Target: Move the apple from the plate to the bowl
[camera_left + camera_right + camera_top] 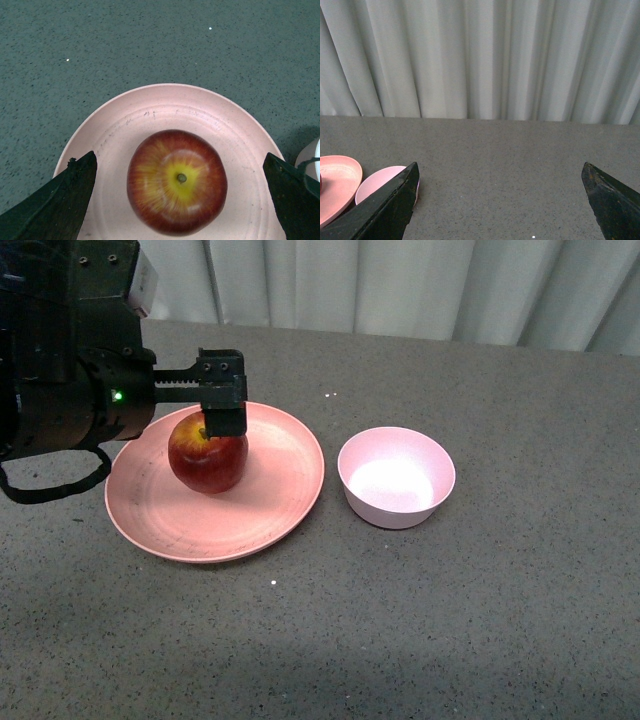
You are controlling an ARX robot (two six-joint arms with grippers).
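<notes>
The dark-red apple (208,456) sits upright on the wide salmon-pink plate (280,510), left of the table's middle. The small pale pink bowl (396,476) stands empty just to the plate's right. My left gripper (215,420) is open and hovers right above the apple. In the left wrist view the apple (177,182), with its yellow patch and stem, lies between the two spread fingers (60,200) on the plate (150,115). My right gripper (500,200) is open and empty over bare table. The right wrist view shows the bowl's rim (377,180) and the plate's edge (337,185).
The grey speckled table (450,620) runs all around the plate and bowl. A pale curtain (400,285) hangs along the table's far edge. My left arm's dark body (60,370) fills the upper left of the front view.
</notes>
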